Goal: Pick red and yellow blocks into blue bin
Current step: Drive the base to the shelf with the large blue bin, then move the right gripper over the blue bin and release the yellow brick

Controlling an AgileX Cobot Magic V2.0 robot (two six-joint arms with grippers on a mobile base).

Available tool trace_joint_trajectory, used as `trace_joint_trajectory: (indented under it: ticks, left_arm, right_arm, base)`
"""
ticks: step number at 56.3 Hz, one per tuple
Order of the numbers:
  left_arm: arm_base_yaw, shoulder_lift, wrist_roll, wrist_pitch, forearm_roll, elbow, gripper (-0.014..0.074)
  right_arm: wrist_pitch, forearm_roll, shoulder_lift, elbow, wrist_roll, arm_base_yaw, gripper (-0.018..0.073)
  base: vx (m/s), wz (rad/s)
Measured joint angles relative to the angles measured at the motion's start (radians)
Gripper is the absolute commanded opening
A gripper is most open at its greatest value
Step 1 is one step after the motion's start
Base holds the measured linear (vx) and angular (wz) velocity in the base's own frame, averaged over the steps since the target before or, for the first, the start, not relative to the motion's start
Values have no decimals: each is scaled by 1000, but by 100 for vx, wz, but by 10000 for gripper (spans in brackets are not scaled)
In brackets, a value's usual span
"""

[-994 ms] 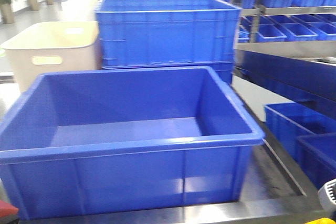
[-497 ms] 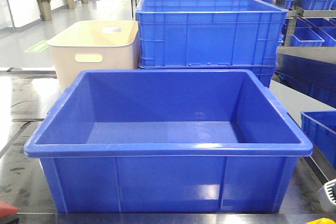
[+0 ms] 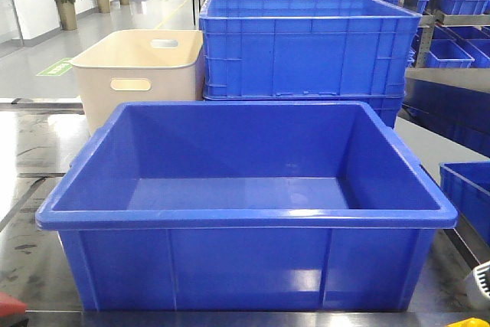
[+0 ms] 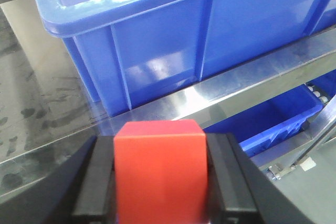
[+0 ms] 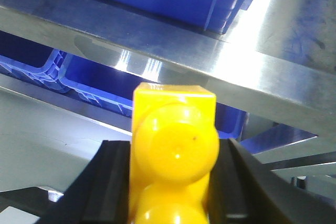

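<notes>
1. Swung round earlier, the front view now shows the blue bin (image 3: 245,266) square and centred on the steel table (image 4: 47,124).
2. Left gripper (image 4: 161,179) pinches the red block (image 4: 160,156), facing the bin's front wall.
3. Right gripper (image 5: 173,182) clamps the yellow brick (image 5: 173,129) near the table's front edge.
4. Cream tub (image 3: 138,67) and ribbed crate (image 3: 306,51) stand just behind the bin.

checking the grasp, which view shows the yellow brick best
Right wrist view: yellow brick large, studs visible, clamped in the right tool. Front view shows only a yellow sliver bottom-right; left wrist view, nothing.
</notes>
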Motion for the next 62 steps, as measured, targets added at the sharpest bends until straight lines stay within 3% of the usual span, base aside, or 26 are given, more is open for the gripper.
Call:
trace_joint_trajectory:
  ticks: [13, 54, 62]
  left_arm:
    - [0, 0, 0, 0, 0, 0, 264]
    - [0, 0, 0, 0, 0, 0, 264]
    - [0, 0, 0, 0, 0, 0, 264]
  right_arm:
    - [-63, -51, 0, 0, 0, 0, 172]
    - [-56, -40, 0, 0, 0, 0, 172]
    - [-56, -1, -3, -50, 0, 0, 172]
  base:
    - [0, 0]
    - [0, 0]
    - [0, 0]
